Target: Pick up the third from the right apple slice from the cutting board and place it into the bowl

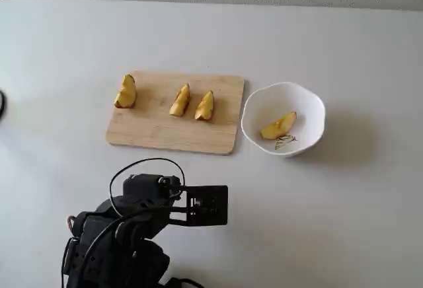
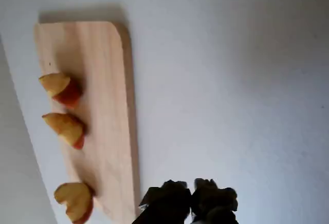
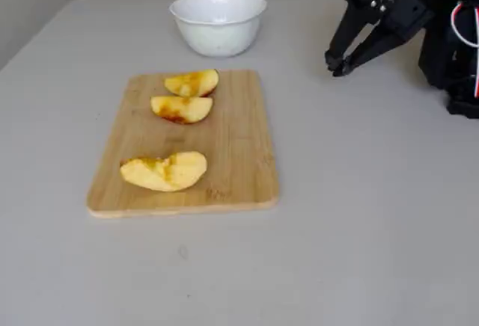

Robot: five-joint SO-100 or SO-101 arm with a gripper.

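Observation:
A broad pale-yellow apple slice lies inside the white bowl, right of the cutting board in a fixed view. The bowl's wall hides it in the other fixed view. On the board lie a chunky wedge with a dark tip and two slimmer wedges. My gripper is shut and empty, low over the bare table, well away from board and bowl. In the wrist view its tips sit beside the board's long edge.
The arm's base and cables fill the near left of the table in a fixed view. The white tabletop surrounds board and bowl. A wall runs along the table's far edge.

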